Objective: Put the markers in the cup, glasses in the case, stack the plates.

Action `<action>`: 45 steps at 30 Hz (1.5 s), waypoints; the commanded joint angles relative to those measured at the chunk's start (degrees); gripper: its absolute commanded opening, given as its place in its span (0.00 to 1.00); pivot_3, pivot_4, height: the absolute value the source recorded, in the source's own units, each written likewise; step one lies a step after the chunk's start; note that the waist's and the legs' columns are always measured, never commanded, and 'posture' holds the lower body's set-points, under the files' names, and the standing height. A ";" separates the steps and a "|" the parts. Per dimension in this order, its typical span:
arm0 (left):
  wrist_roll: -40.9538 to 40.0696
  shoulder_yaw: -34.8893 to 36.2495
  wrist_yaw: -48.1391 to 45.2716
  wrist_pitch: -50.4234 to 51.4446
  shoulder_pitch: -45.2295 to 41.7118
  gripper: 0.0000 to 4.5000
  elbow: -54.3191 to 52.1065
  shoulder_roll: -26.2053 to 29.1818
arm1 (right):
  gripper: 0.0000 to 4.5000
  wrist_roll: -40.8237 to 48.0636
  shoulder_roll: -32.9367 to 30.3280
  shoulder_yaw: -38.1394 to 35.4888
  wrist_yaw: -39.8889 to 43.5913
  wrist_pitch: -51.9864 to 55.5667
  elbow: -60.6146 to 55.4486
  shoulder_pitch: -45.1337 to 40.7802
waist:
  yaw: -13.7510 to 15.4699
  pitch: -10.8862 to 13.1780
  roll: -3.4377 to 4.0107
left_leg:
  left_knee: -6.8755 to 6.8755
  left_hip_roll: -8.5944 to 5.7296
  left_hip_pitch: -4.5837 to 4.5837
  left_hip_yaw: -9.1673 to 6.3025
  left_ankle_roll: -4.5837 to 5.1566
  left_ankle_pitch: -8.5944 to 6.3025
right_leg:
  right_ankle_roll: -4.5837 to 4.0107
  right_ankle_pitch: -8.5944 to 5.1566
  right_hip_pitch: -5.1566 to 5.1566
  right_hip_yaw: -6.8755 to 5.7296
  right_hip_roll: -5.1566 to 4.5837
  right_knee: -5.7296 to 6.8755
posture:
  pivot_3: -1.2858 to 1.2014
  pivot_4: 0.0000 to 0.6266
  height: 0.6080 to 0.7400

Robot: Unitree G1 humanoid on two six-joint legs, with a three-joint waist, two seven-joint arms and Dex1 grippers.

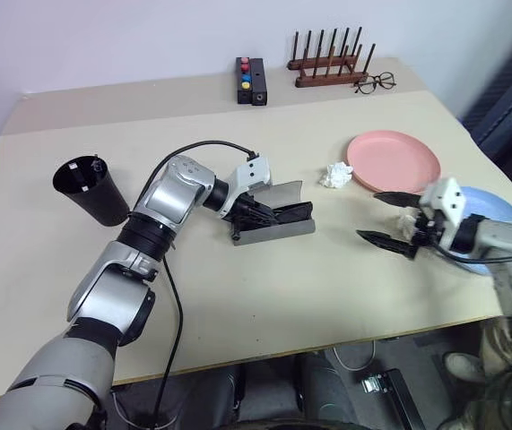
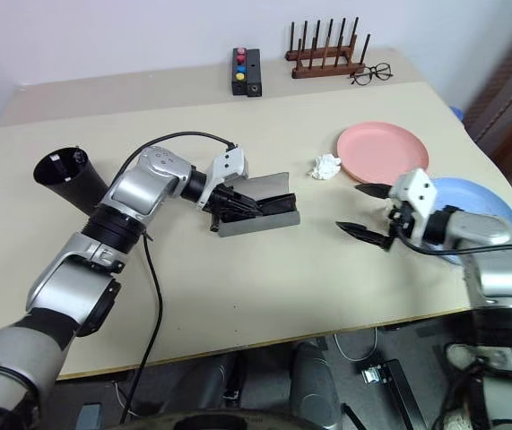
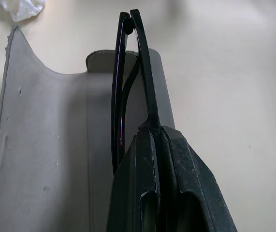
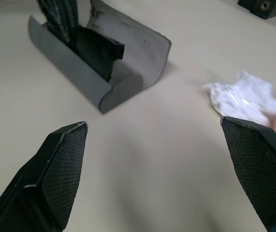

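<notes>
The grey case point(image 1: 278, 227) lies open at mid-table, its lid point(image 3: 41, 145) raised on the far side. The folded black glasses point(image 3: 128, 72) stand in its trough, and my left gripper point(image 1: 257, 213) is shut on their near end. My right gripper point(image 1: 390, 218) hovers open and empty to the right of the case, over the table. Beyond it lies the pink plate point(image 1: 393, 161). The blue plate point(image 1: 498, 208) is partly hidden behind that hand. The black cup point(image 1: 92, 190) stands at the left. A slim dark tip pokes above its rim; I cannot tell the markers apart.
A crumpled white tissue point(image 1: 335, 175) lies between the case and the pink plate. At the back stand a black box with coloured buttons point(image 1: 250, 81) and a wooden peg rack point(image 1: 327, 64), with wire-framed eyeglasses point(image 1: 374, 84) next to the rack. The table's front edge is near.
</notes>
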 commanded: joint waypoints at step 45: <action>3.63 7.36 7.51 -12.64 -12.05 0.99 13.45 1.27 | 1.00 6.23 -5.57 -9.61 3.99 3.08 -9.92 9.68 | 1.27 0.05 -0.10 | 0.07 0.00 0.01 0.03 0.02 -0.01 | 0.06 0.03 0.07 0.00 -0.02 -0.02 | 0.52 0.24 1.00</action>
